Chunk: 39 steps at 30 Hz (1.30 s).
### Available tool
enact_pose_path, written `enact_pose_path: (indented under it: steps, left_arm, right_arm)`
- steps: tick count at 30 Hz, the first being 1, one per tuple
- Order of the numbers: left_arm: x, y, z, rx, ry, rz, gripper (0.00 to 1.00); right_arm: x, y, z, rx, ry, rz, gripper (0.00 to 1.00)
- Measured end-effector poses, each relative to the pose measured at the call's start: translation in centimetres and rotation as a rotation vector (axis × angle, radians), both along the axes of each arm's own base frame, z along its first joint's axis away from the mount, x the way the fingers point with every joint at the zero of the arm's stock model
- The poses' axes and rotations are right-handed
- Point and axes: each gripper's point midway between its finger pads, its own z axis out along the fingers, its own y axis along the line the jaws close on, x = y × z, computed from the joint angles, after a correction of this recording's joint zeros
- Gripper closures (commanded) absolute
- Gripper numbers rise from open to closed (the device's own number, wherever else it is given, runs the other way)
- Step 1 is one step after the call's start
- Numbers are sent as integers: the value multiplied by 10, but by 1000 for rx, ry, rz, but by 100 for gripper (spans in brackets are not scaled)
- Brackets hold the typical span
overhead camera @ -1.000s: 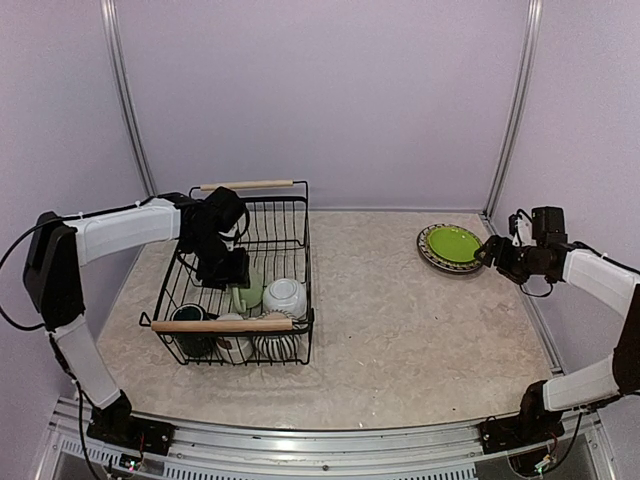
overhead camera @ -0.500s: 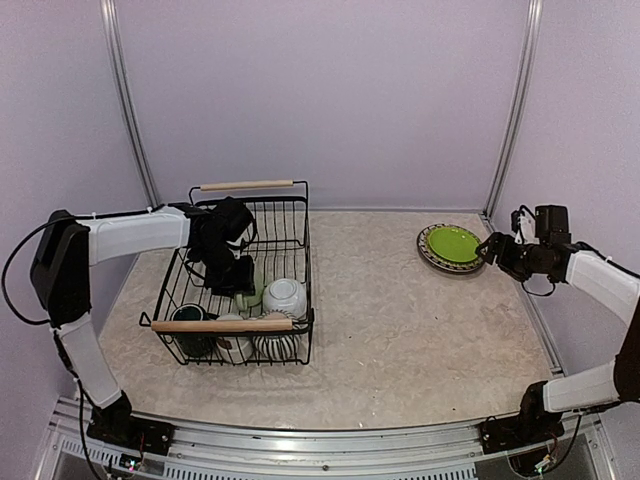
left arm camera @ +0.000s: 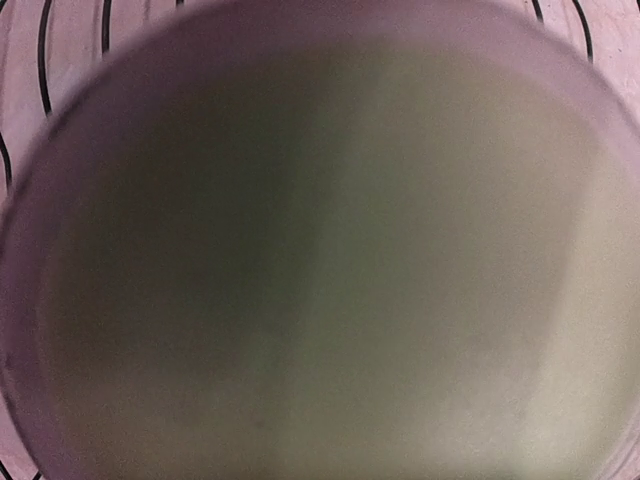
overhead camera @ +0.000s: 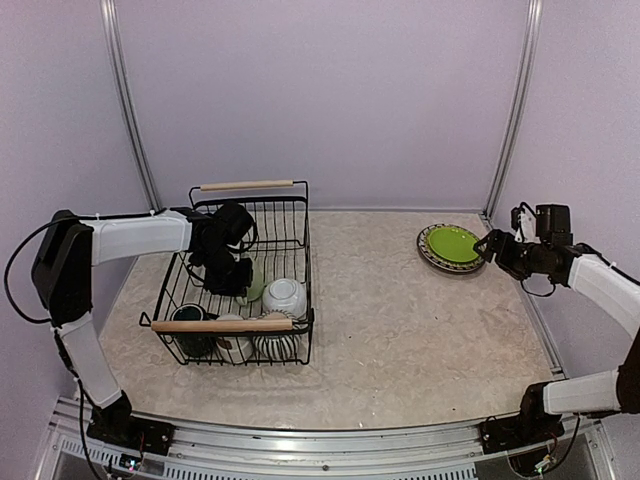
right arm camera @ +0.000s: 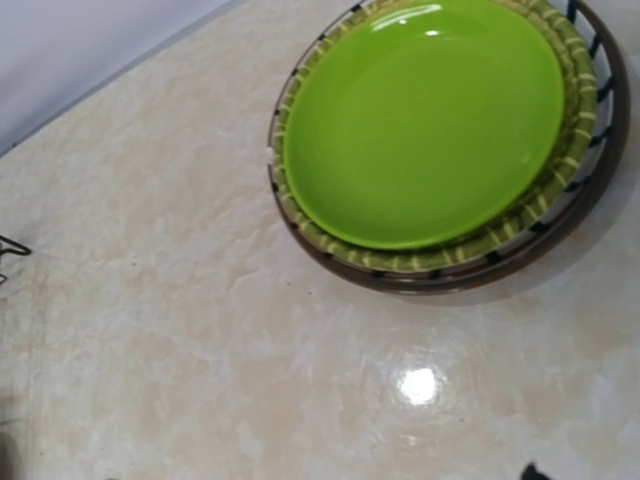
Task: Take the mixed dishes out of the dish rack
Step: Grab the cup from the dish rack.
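The dish rack (overhead camera: 303,215) stands at the left of the table. In it are the pale green mug (overhead camera: 254,284), the white bowl (overhead camera: 285,296), the dark teal mug (overhead camera: 188,318) and a striped mug (overhead camera: 272,344) below the near handle. My left gripper (overhead camera: 231,272) is down inside the rack, right at the pale green mug, whose blurred inside (left arm camera: 330,260) fills the left wrist view; its fingers are hidden. The lime-green plate (overhead camera: 452,243) (right arm camera: 425,120) lies on the black-and-white striped plate (right arm camera: 597,150) at the far right. My right gripper (overhead camera: 491,248) hovers just right of them, empty.
The rack's two wooden handles are at its far end (overhead camera: 247,185) and near end (overhead camera: 222,325). A metal upright (overhead camera: 508,120) and the right wall stand close behind the plates. The pale marbled tabletop (right arm camera: 200,350) lies between rack and plates.
My left gripper has moved down and a little right inside the rack, onto the pale green mug. My right gripper has stayed by the plates.
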Motion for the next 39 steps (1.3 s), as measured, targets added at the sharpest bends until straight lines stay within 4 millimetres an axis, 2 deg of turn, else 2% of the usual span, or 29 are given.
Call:
enact_pose_path:
  steps: [5,12,15,24,27,31,37,39]
  left_arm:
    - [1,1,0,7,-6,2,100]
    - [-4,5,4,9,-14,2,100]
    - [-6,10,11,16,-26,11,100]
    - [-1,22,42,-48,-75,42,100]
    - [-1,21,56,-86,-98,41,100]
    - [-2,17,85,-180,-133,29,100]
    - [9,12,155,-429,-256,14,100]
    - [12,8,176,-518,-294,-1,100]
  right_arm:
    - [-1,3,3,9,-4,2,17]
    - [-2,9,3,16,-1,13,17]
    - [-2,13,3,21,-1,18,17]
    - [-2,44,4,45,5,84,15]
    - [0,64,9,61,-7,127,14]
    - [7,102,18,88,-27,205,14]
    - [20,169,39,151,-62,332,13]
    - [24,195,53,190,-89,383,12]
